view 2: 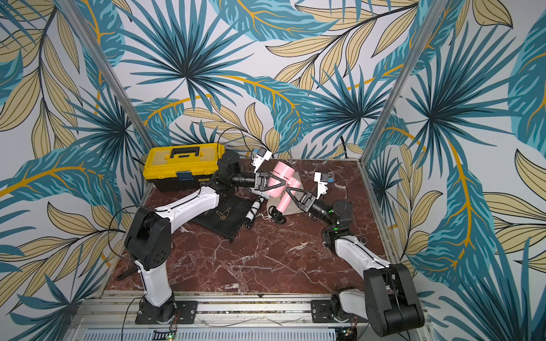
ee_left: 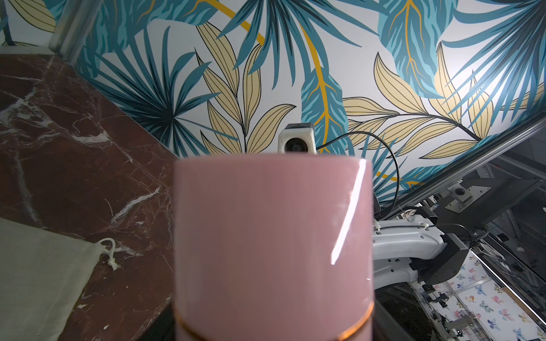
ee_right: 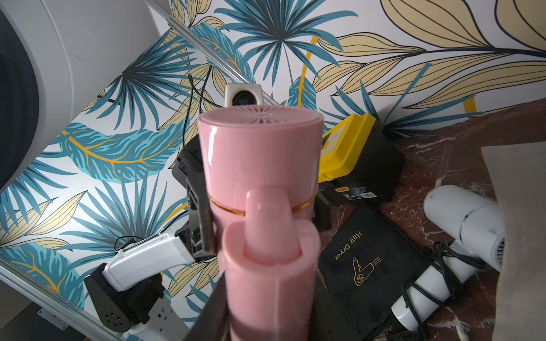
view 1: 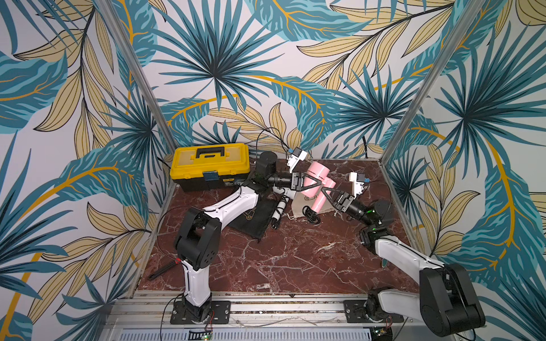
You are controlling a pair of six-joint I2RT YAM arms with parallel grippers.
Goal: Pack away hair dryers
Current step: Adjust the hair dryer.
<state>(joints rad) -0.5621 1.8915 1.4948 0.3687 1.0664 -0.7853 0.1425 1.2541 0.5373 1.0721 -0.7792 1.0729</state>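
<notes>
In both top views we see the pink dryer (view 1: pixel 317 171) held over the beige bag (view 1: pixel 300 203), probably ready for bagging. The left gripper (view 1: pixel 319 182) clamps its barrel and the right gripper (view 1: pixel 326 193) pinches its handle, likely to take it over from the left.

Left wrist view: the pink barrel fills the lower middle of the frame.

Right wrist view: the white dryer (ee_right: pixel 461 212) lies on the table (ee_right: pixel 443 138), cord wrapped, beside the black bag (ee_right: pixel 363 259).

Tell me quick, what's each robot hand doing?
Left gripper: closed on the pink hair dryer, at its barrel.
Right gripper: gripping the dryer's handle.
</notes>
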